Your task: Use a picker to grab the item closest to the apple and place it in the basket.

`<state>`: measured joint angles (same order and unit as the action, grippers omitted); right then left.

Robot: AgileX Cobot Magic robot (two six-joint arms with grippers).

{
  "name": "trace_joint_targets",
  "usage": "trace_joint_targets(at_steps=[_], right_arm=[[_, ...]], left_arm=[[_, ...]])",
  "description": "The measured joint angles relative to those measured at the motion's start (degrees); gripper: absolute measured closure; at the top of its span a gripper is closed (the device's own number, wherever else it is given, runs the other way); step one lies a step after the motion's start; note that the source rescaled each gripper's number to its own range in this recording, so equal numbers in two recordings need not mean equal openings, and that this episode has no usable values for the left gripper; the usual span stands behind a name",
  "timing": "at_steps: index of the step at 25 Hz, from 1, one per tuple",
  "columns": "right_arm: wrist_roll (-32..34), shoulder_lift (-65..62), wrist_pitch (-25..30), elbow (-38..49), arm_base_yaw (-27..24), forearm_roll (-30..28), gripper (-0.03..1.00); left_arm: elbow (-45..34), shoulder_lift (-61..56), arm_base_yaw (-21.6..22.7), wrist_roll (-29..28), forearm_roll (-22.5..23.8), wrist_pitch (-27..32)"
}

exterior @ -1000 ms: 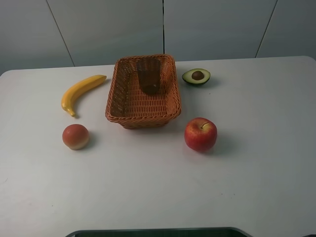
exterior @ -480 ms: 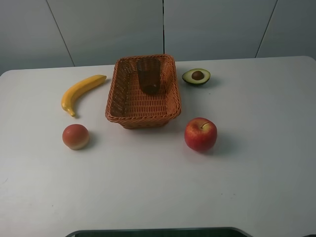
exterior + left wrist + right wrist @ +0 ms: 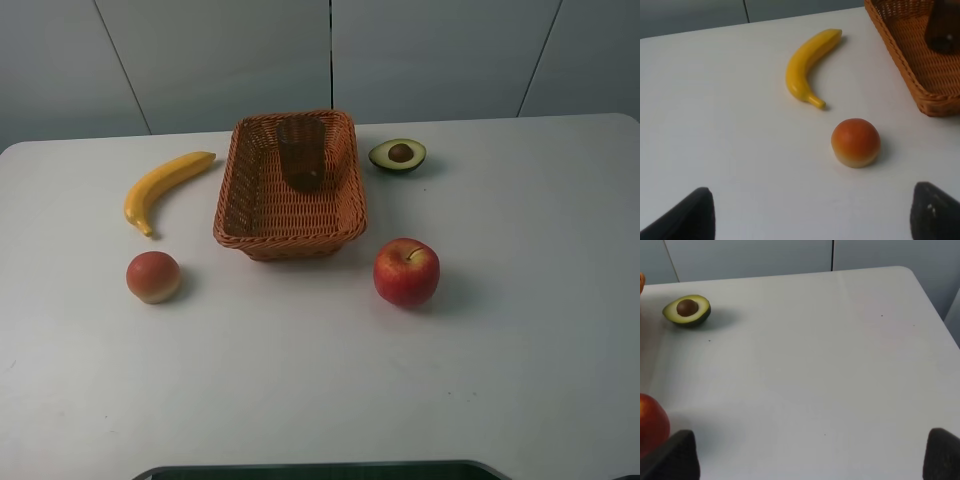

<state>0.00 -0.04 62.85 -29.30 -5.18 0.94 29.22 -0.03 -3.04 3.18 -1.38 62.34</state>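
open table [image 3: 520,300] around avocado [image 3: 397,155], basket [image 3: 345,215] beside

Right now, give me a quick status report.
Both grippers open, holding nothing. Avocado half sits nearest the apple, untouched, beside the basket. Nothing blocks the way to it.

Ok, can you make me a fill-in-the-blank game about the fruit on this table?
1. The long yellow fruit left of the basket is a ____.
2. The avocado half shows its brown ____ in the middle.
3. The fruit nearest the apple is the ____.
4. The round peach sits on the same side of the basket as the ____.

Missing words: banana, pit, avocado, banana
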Motion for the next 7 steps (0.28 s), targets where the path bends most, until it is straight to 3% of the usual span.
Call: trace_joint_targets(at_steps=[7], right_arm=[[0.0,0.0,0.0,0.0,0.0,0.0,0.0]], left_arm=[[0.0,0.0,0.0,0.0,0.0,0.0]])
